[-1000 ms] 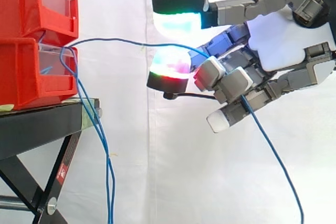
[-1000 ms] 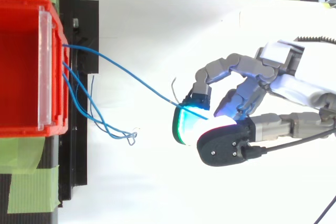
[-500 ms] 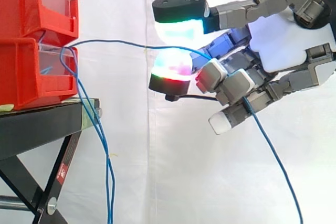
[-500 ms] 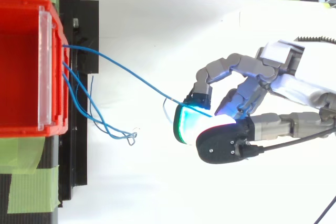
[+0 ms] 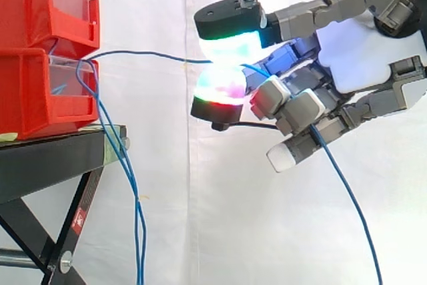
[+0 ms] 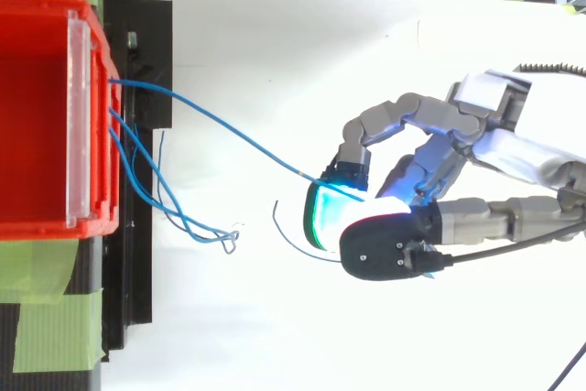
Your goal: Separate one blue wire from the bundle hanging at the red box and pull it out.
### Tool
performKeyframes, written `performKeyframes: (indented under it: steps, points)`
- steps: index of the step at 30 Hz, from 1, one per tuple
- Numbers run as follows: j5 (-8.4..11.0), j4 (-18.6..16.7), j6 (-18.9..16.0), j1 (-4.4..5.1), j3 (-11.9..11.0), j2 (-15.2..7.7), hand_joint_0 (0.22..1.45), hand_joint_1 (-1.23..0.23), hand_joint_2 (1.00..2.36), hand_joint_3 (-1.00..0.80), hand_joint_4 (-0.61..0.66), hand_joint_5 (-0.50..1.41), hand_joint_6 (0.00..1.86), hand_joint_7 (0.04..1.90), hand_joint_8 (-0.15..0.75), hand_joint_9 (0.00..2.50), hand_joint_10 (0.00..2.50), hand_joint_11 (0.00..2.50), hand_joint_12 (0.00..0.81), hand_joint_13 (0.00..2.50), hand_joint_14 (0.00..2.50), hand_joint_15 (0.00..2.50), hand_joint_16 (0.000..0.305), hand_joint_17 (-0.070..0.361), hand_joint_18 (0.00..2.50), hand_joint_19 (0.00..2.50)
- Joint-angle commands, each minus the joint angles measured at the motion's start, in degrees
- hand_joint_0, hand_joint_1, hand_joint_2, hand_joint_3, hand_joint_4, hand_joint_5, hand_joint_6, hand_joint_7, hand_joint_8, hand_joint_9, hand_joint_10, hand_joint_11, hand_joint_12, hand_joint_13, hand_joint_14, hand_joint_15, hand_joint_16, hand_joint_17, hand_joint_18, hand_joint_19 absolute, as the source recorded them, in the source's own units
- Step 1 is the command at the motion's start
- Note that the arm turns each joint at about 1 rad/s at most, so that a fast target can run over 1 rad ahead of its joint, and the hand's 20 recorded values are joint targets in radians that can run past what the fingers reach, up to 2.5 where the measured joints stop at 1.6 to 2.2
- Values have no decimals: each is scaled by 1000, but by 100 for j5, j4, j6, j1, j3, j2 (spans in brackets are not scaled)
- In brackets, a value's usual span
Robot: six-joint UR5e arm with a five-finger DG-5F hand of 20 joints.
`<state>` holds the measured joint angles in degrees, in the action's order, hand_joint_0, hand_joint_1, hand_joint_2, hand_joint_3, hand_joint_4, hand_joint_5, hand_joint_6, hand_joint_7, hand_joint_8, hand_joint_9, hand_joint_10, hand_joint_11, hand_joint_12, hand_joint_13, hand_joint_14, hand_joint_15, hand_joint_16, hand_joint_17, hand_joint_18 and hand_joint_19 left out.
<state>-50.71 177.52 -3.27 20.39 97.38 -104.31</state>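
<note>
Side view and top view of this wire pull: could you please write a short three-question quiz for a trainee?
1. True or false: the hand pinches one thin blue wire.
2. The other loose blue wires hang: A) beside the black metal stand, B) in the hand, C) on a plate.
3. Fill in: the stacked plastic bins are ___.
Key: 1 true; 2 A; 3 red.

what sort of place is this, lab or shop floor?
Probably a robot lab test cell: white curtain as backdrop, red bins on a black stand, and the hand pinching a blue wire.
</note>
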Motion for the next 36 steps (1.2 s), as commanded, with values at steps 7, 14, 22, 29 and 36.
performKeyframes:
  steps: [7, 14, 22, 29, 36]
  points:
    - [0, 151, 29, 0, 0, 7, 521, -614, 1008, -396, 169, -179, 847, 1031, 384, 1184, 21, 1222, 440, 1350, 24, 1158, 59, 132, 784, 607]
    - [18, 195, 29, 0, 0, 7, 510, -567, 1004, -443, 190, -179, 831, 989, 390, 1176, 20, 1203, 443, 1350, 24, 1160, 60, 135, 790, 605]
    - [255, 195, 29, 0, 0, 16, 575, -637, 1013, -335, 166, -175, 824, 1020, 375, 1186, 21, 1226, 413, 1337, 26, 1166, 56, 127, 777, 621]
    - [369, 195, 29, 0, 0, 25, 591, -659, 1017, -255, 151, -176, 839, 1049, 371, 1186, 22, 1226, 416, 1341, 25, 1169, 55, 124, 776, 612]
    - [378, 195, 37, 0, -9, 104, 595, -686, 1018, -132, 138, -174, 870, 1012, 400, 1208, 19, 1228, 449, 1367, 24, 1144, 60, 136, 828, 573]
